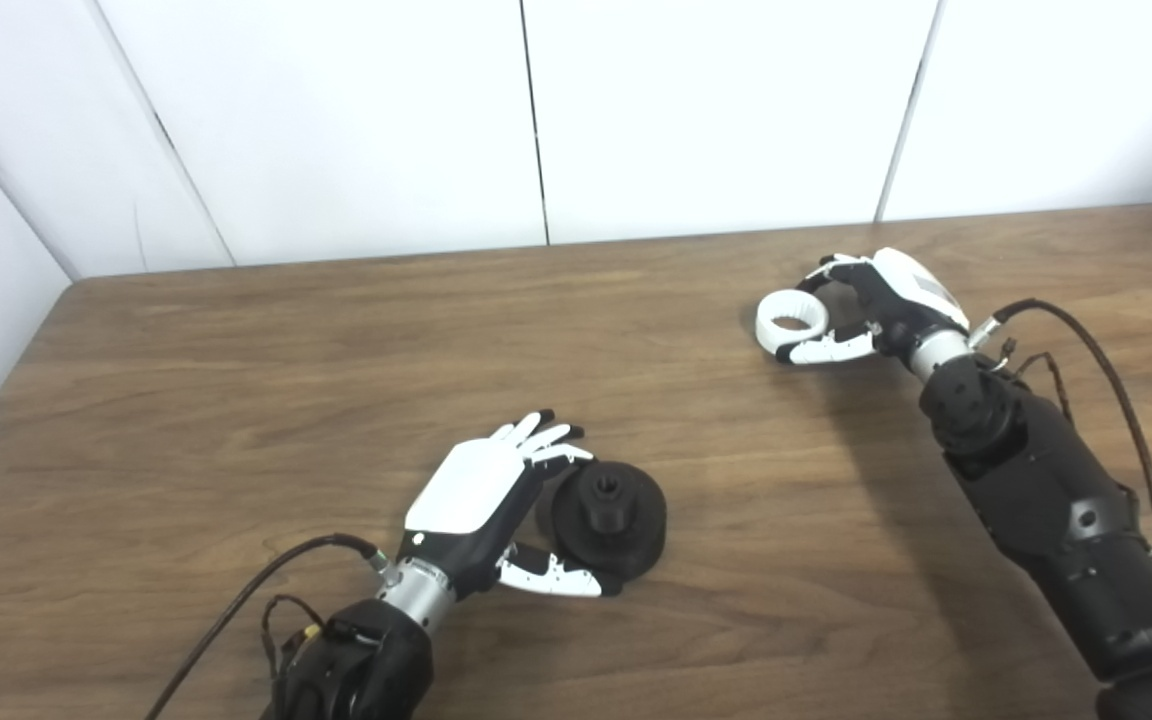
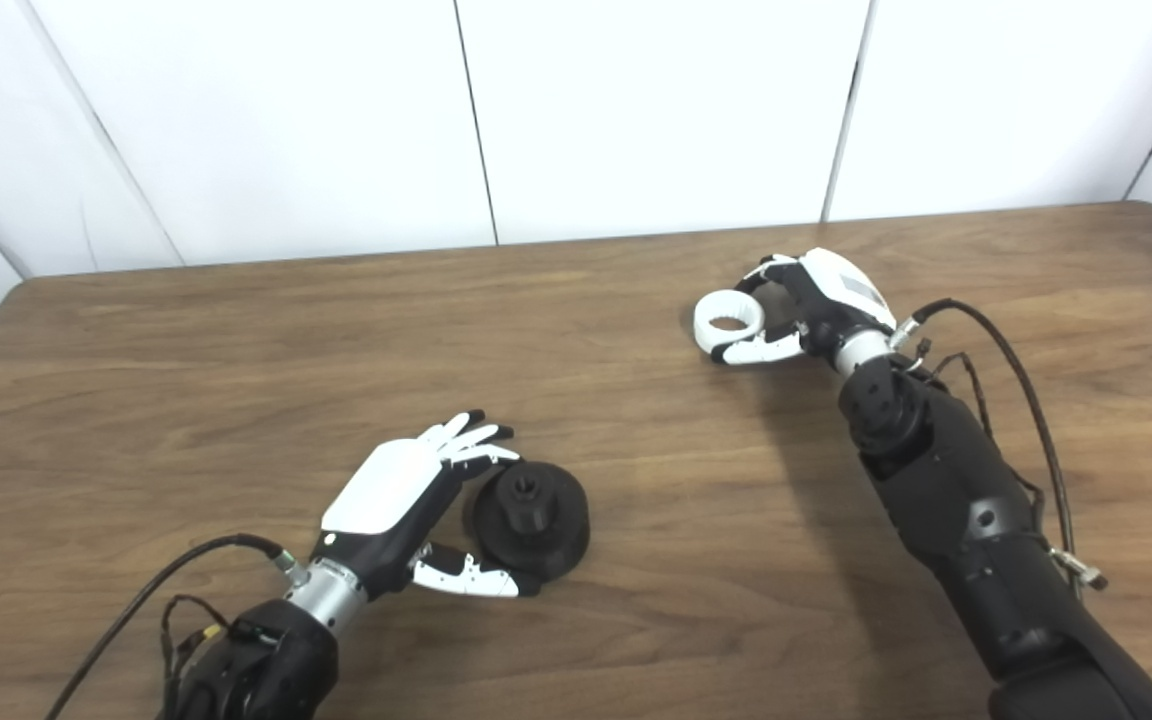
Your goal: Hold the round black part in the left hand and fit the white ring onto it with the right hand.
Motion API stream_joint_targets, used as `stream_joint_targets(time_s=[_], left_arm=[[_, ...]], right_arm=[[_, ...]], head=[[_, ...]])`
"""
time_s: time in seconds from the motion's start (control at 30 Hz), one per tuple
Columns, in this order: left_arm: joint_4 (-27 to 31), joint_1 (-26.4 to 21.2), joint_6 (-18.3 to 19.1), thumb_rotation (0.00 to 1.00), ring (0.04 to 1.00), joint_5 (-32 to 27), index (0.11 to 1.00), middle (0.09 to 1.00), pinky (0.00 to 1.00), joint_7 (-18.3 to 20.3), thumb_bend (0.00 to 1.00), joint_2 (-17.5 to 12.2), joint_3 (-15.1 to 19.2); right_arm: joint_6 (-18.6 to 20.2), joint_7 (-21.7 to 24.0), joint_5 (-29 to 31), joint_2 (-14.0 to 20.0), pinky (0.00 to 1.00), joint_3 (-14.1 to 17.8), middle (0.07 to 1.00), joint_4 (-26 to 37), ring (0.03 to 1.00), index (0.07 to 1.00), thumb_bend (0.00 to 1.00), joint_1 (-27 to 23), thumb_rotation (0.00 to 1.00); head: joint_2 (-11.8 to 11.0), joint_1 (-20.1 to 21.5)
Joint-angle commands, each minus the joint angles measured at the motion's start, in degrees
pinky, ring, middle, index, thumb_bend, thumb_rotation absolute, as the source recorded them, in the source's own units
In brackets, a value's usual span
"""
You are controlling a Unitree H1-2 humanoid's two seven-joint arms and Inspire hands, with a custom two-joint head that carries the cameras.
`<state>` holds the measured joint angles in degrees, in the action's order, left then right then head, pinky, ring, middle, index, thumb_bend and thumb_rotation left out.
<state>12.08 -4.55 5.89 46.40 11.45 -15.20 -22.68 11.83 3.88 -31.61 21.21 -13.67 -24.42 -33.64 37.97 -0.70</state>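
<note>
While the round black part (image 1: 608,517) lies flat on the near middle of the wooden table (image 1: 236,350), the left hand (image 1: 481,500) cups its left side, fingers (image 1: 541,432) spread over the far rim and thumb against the near rim; whether it truly grips I cannot tell. It is a dark disc with a raised hub and a central hole. Far to the right, the right hand (image 2: 816,300) pinches the white ring (image 2: 728,319), a thick band ridged on the inside, fingers clamped on its far and near edges, low over the table.
</note>
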Motion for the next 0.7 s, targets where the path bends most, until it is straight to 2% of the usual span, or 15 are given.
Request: stream_joint_targets(time_s=[0.0, 0.43, 0.67], left_arm=[[-0.1, 0.1, -0.1, 0.41, 0.985, 0.8, 0.690, 0.915, 0.96, 0.7, 0.80, -0.5, -0.1], [-0.3, 0.2, -0.4, 0.40, 0.986, 0.5, 0.683, 0.914, 0.96, 0.2, 0.80, -0.3, 0.1], [0.0, 0.3, -0.1, 0.40, 0.985, 0.6, 0.684, 0.914, 0.96, 0.3, 0.80, -0.2, 0.1]], right_arm=[[-2.2, -0.6, 0.6, 0.2, 0.87, 0.3, 0.917, 0.9, 0.967, 0.694, 0.73, -2.7, 0.31], [-3.3, -1.3, 1.2, 0.3, 0.85, 0.7, 0.914, 0.4, 0.966, 0.683, 0.73, -2.5, 0.31], [-3.2, -1.6, 1.4, 0.2, 0.85, 0.9, 0.910, 0.7, 0.961, 0.661, 0.73, -2.4, 0.26]], head=[[0.1, 0.0], [0.1, -0.1], [0.2, -0.1]])
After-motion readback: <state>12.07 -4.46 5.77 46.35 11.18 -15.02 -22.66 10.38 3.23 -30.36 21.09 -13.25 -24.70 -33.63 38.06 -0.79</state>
